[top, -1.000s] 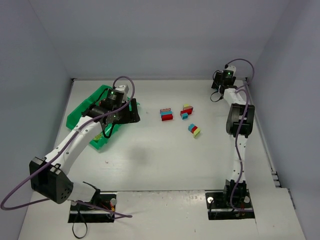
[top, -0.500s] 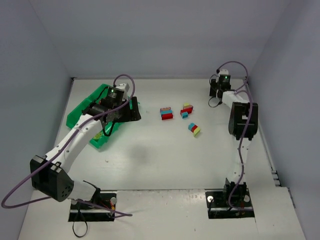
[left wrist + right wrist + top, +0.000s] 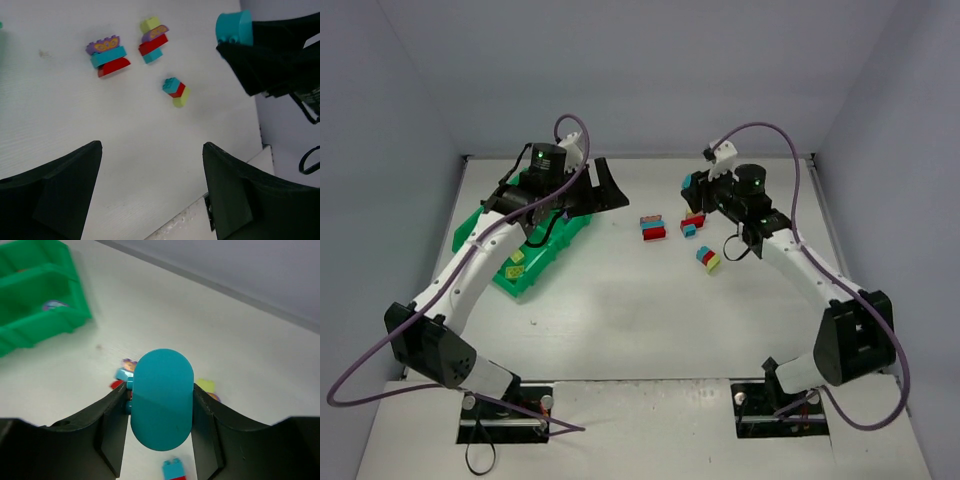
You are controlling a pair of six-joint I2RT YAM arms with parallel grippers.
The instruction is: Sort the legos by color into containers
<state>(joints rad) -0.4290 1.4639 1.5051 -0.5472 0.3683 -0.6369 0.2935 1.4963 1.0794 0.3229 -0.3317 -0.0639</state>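
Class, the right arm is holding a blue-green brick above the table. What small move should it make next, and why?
Probably carry it left, towards the green tray. The right gripper is shut on the brick and holds it above the loose bricks. The tray lies well off to the left, so the transfer seems to be what remains.

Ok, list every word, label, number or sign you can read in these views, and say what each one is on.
No words, numbers or brand marks can be read in any view.
purple brick: a yellow printed ornament, a pattern rather than letters.
cyan brick: plain face, no print.
green tray: no label visible.
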